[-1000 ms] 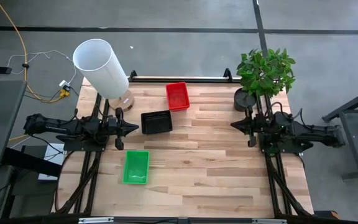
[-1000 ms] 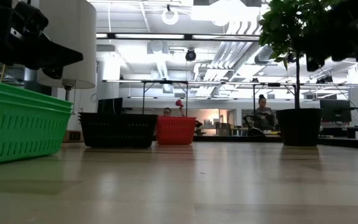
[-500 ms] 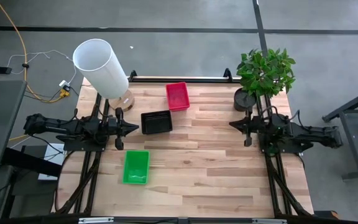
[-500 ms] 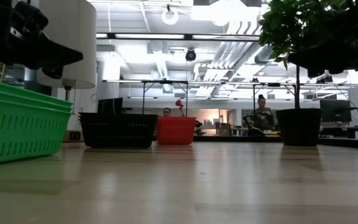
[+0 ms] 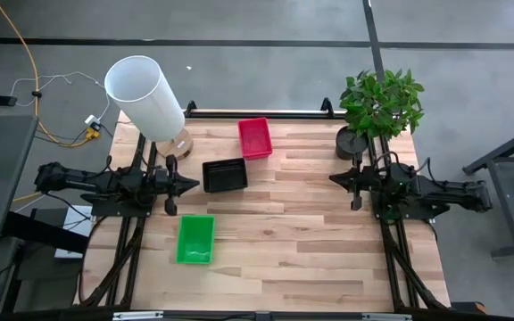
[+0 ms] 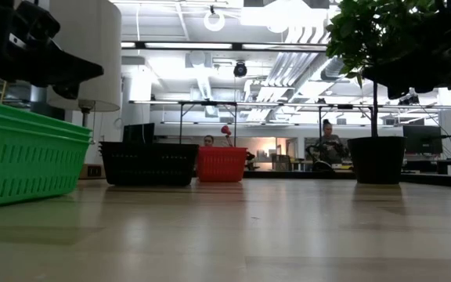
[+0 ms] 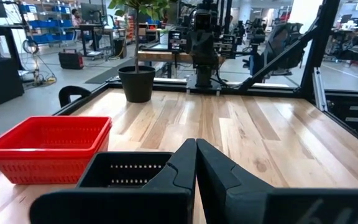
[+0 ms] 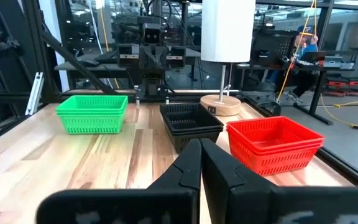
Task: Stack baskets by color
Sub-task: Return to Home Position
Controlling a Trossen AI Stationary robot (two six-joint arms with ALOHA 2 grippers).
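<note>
At left-centre of the high view, left gripper hangs over the light wooden table, fingers pressed together on nothing, tip just beside the black perforated plastic basket pile. It looks parked, I judge, since no loose basket shows. Bright green mesh plastic basket pile lies lower left of centre, apart from the others. Red-pink mesh plastic basket pile sits upper centre, near the black one, not touching. One pile per colour, so sorting looks finished. At right-centre, right gripper is also pressed together and empty, well apart from every pile.
</note>
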